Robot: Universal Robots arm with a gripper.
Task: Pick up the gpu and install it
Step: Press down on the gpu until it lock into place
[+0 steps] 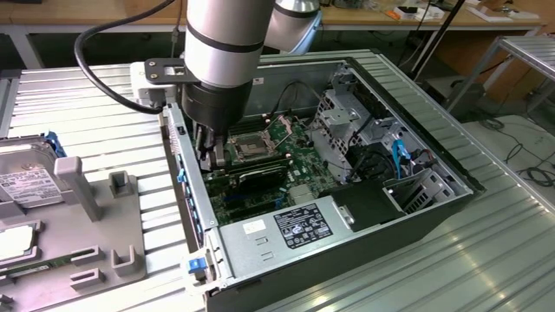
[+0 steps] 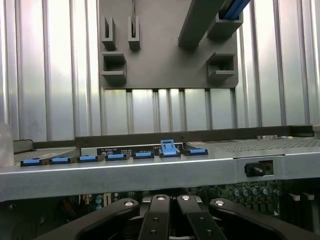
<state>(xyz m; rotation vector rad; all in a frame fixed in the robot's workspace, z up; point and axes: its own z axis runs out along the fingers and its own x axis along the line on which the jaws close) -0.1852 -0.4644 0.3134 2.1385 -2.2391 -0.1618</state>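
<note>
Grey parts tray [image 1: 104, 260], exterior view's left: silver labelled hard drive [image 1: 26, 185] on it. Gripper [image 1: 205, 156], clenched, lowered inside the open computer case [image 1: 390, 214] by its rear wall. GPU [image 1: 256, 177]: seated across the motherboard [image 1: 290, 146], just beside the fingertips. Power supply [image 1: 290, 227] nearest the camera.

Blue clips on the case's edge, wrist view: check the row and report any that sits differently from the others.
One does: the blue clip second from one end of the row stands tipped up, while the other clips lie flat along the case's metal edge. Nothing else looks askew.
</note>
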